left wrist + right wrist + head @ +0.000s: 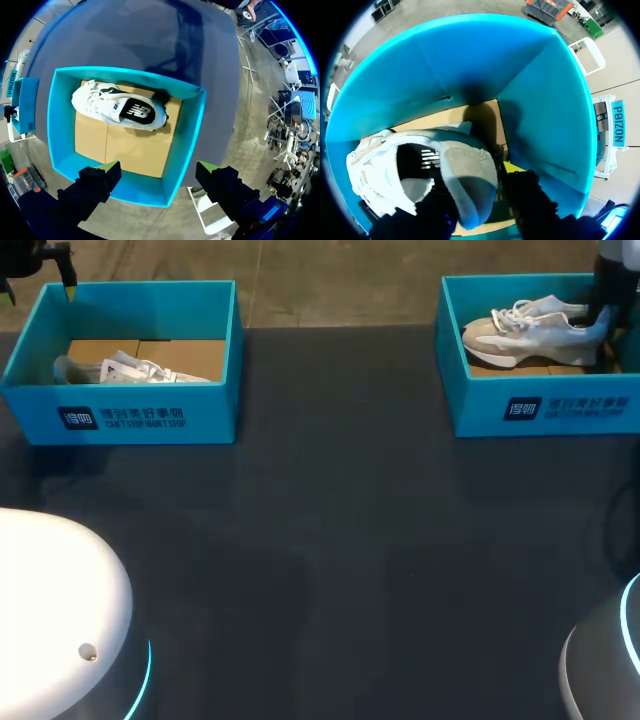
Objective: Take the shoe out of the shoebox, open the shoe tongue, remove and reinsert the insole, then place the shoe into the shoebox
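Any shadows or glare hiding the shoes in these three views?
Head view: no glare; the left shoebox wall hides part of the white sneaker. Left wrist view: evenly lit, small shadow beside that sneaker. Right wrist view: the right gripper, shut on the beige sneaker, shadows the right shoebox corner behind.

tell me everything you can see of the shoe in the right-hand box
The shoe is a pale grey and beige sneaker with white laces, a thick light sole and a fabric-looking upper. It sits upright on its sole inside the teal shoebox, toe toward the table's middle and heel toward the box's right wall. The right end effector straddles its padded heel, with a finger against each side. Its opening looks dark inside.
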Robot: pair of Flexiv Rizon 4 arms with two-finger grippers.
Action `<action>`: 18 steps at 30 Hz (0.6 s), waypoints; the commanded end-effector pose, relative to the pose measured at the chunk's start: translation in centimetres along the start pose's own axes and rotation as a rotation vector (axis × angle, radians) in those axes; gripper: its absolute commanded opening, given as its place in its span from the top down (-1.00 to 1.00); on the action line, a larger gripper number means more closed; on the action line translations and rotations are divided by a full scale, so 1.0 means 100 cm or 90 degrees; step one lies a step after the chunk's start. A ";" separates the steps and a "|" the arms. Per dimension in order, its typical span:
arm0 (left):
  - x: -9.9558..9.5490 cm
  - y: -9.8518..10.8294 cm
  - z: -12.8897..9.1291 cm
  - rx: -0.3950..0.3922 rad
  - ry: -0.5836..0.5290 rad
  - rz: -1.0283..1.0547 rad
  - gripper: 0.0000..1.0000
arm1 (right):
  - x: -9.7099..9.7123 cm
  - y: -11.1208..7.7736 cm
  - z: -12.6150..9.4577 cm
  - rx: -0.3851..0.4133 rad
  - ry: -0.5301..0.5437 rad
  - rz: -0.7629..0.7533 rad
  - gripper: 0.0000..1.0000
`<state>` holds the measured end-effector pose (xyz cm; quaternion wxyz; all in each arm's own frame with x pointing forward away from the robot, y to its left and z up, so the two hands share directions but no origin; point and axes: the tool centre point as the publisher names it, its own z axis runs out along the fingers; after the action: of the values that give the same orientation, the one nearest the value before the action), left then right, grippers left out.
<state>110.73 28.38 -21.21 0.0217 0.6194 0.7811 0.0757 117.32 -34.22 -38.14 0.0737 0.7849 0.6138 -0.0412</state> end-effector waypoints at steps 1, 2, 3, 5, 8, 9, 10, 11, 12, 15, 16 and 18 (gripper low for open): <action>0.000 0.000 0.000 0.000 0.001 0.001 -1.00 | 0.003 0.012 0.004 0.036 -0.004 -0.003 0.68; 0.000 0.000 0.000 0.000 0.001 0.001 -1.00 | 0.003 0.012 0.004 0.038 -0.004 -0.004 0.76; 0.000 0.000 0.000 0.000 0.001 0.001 -1.00 | 0.002 0.011 0.005 0.041 -0.007 -0.005 0.84; 0.000 0.000 0.000 0.000 0.001 0.001 -1.00 | 0.002 0.010 0.006 0.046 -0.011 -0.006 1.00; 0.000 0.000 0.000 0.000 0.001 0.001 -1.00 | 0.001 0.008 0.005 0.048 -0.014 -0.005 1.00; 0.000 0.000 0.000 0.000 0.001 0.001 -1.00 | 0.001 0.008 0.005 0.048 -0.015 -0.005 1.00; 0.000 0.000 0.000 0.000 0.001 0.001 -1.00 | 0.000 0.007 0.004 0.049 -0.016 -0.004 1.00; 0.000 0.000 0.000 0.000 0.001 0.001 -1.00 | 0.000 0.006 0.002 0.049 -0.016 -0.003 1.00; 0.000 0.000 0.000 0.000 0.001 0.001 -1.00 | -0.001 0.004 0.000 0.050 -0.016 -0.003 1.00; 0.000 0.000 0.000 0.000 0.001 0.001 -1.00 | -0.003 0.001 -0.007 0.051 -0.016 0.000 1.00; 0.000 0.000 0.000 0.000 0.001 0.001 -1.00 | -0.004 -0.001 -0.011 0.053 -0.011 0.001 1.00; 0.000 0.000 0.000 0.000 0.001 0.001 -1.00 | -0.006 -0.004 -0.018 0.055 -0.008 0.000 1.00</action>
<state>110.73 28.38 -21.21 0.0217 0.6194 0.7811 0.0757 116.65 -34.13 -37.72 0.0591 0.7865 0.6116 -0.0627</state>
